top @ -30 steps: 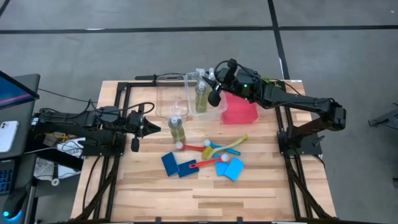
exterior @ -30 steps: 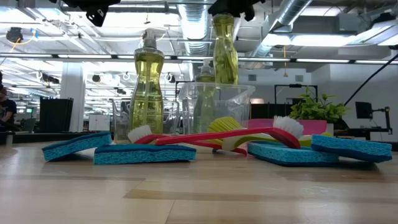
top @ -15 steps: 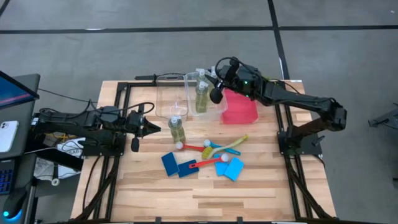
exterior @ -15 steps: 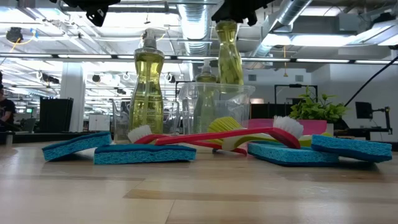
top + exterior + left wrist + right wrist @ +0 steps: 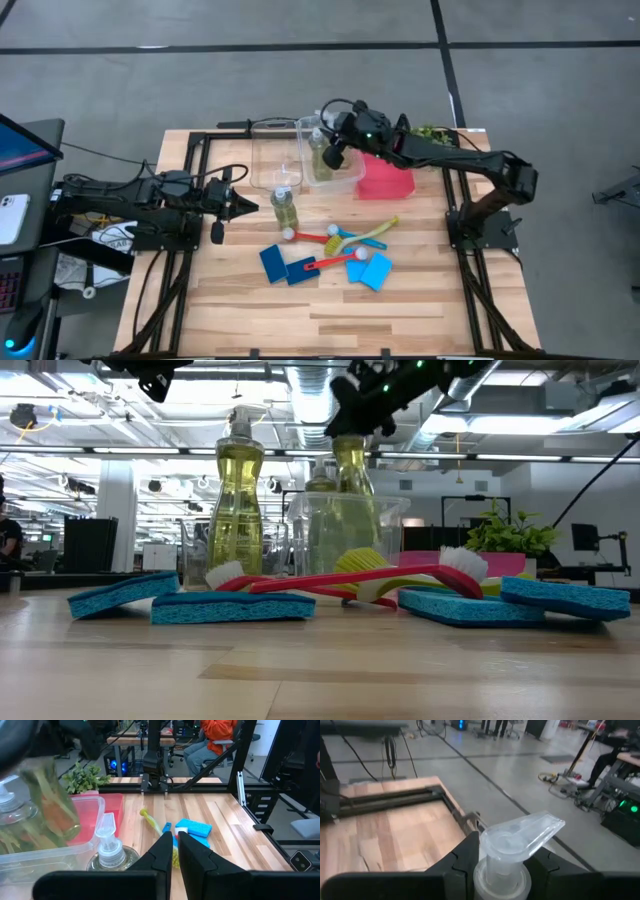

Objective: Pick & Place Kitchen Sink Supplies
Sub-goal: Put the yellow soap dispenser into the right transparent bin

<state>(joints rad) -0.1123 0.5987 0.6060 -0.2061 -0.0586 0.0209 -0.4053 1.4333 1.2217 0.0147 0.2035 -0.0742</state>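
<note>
Near the table's front lie blue sponges (image 5: 273, 262) and brushes (image 5: 340, 240); farther back one bottle (image 5: 284, 207) stands just right of the left gripper (image 5: 243, 205), its fingers nearly together; at the far bin (image 5: 345, 180), the right gripper (image 5: 330, 146) clamps a second bottle (image 5: 319, 158) over it

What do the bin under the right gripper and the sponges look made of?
Bin: clear, glossy, probably rigid plastic; the bottles show through its walls. Sponges: blue, matte, porous-looking foam or cellulose, with rough edges. The right gripper holds a bottle over the bin.
</note>
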